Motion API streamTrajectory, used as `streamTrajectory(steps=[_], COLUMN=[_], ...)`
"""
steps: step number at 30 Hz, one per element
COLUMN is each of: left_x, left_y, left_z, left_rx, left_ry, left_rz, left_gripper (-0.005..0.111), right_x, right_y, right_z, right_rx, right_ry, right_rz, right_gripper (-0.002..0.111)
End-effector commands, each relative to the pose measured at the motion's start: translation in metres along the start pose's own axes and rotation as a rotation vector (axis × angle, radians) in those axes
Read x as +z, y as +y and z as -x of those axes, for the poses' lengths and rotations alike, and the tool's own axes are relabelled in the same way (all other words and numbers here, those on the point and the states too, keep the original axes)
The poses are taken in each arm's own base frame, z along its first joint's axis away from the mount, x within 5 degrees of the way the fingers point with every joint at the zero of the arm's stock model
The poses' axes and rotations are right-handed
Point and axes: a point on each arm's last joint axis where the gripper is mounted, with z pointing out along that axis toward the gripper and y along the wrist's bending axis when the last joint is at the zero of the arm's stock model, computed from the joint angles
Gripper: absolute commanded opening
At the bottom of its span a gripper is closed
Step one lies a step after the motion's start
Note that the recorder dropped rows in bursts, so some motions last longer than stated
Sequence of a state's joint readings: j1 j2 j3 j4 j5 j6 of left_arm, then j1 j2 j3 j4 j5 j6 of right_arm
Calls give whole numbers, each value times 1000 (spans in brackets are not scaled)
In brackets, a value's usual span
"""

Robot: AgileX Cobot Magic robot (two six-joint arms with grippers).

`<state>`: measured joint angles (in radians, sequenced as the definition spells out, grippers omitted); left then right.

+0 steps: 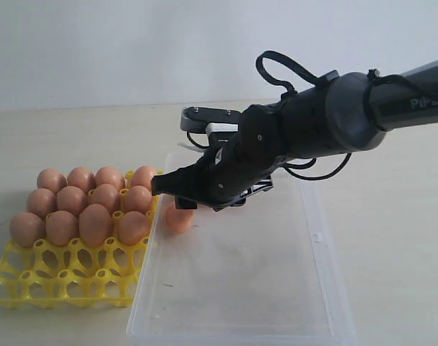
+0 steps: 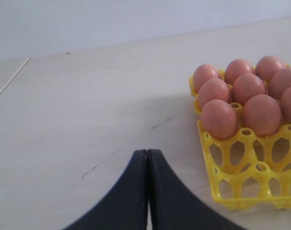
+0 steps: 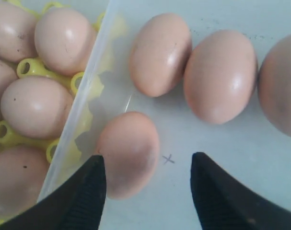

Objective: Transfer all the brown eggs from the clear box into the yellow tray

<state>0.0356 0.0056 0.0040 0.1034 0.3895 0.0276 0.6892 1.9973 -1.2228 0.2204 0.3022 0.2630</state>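
Several brown eggs (image 1: 96, 222) fill the back rows of the yellow tray (image 1: 63, 277) at the left; its front cups stand bare. My right gripper (image 1: 177, 191) hangs open over the far-left part of the clear box (image 1: 237, 288). In the right wrist view a brown egg (image 3: 129, 152) lies against the box wall, partly between the open fingers (image 3: 90, 191), close to one finger. Two more eggs (image 3: 160, 53) (image 3: 221, 76) lie farther on, and a third shows at the frame edge. My left gripper (image 2: 147, 158) is shut on nothing, above bare table beside the tray (image 2: 231, 191).
The pale wooden table (image 1: 399, 216) surrounds both containers. A white wall runs behind. The box's near half (image 1: 240, 267) holds no eggs. The right arm's black body (image 1: 327, 122) hides the far part of the box.
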Motion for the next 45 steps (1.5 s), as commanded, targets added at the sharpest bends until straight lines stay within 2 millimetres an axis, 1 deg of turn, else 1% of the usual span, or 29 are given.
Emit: streamTrajectory(steps=[1,6,20,21,22,24,26,30,33,36,37,38,39,40,41,42,43,44,45], left_x=[-1,-1,-1,-1,-1,-1,-1,-1,-1,-1,-1,-1,-1,-1,-1,-1,-1,-1,-1], left_y=[0,0,0,0,0,0,0,0,0,0,0,0,0,0,0,0,0,0,0], left_z=[2,2,2,2,2,2,2,2,2,2,2,2,2,2,2,2,2,2,2], left_rx=[-7,-5,-5,-5,-5,-5,-7,-7,-4,-4,-4,-4,-4,-7,-7,-7,-7,-7,-5], left_ry=[-20,-20,-20,-20,-20,-20,-20,-20,-20,-20,-20,-20,-20,-20,-20,-20,-20,-20,-20], left_rz=[-7,-7,-7,-7,-7,-7,-7,-7,-7,-7,-7,-7,-7,-7,-7,-7,-7,-7,-7], left_gripper=[0,0,0,0,0,0,0,0,0,0,0,0,0,0,0,0,0,0,0], right_x=[9,19,52,53,53,49,42,22,3,-17,-25,-29,-35,-37,-36,-33,-28,-26,-17], right_y=[3,6,1,1,1,2,4,9,22,46,56,67,89,98,116,121,134,139,149], right_z=[10,14,8,8,8,10,15,27,33,34,34,33,28,25,16,13,3,0,-9], right_rx=[2,-4,4,3,3,-10,-35,-112,-207,-288,-332,-381,-478,-521,-600,-622,-667,-687,-740], right_ry=[-9,23,97,99,97,88,67,2,-76,-213,-268,-312,-382,-412,-464,-476,-509,-533,-567], right_rz=[7,2,-24,-25,-25,-25,-24,-27,-16,59,91,119,168,186,228,242,281,300,339], right_gripper=[52,52,51,48,41,23,0,0,0,0,0,0,0,0,0,0,0,0,0])
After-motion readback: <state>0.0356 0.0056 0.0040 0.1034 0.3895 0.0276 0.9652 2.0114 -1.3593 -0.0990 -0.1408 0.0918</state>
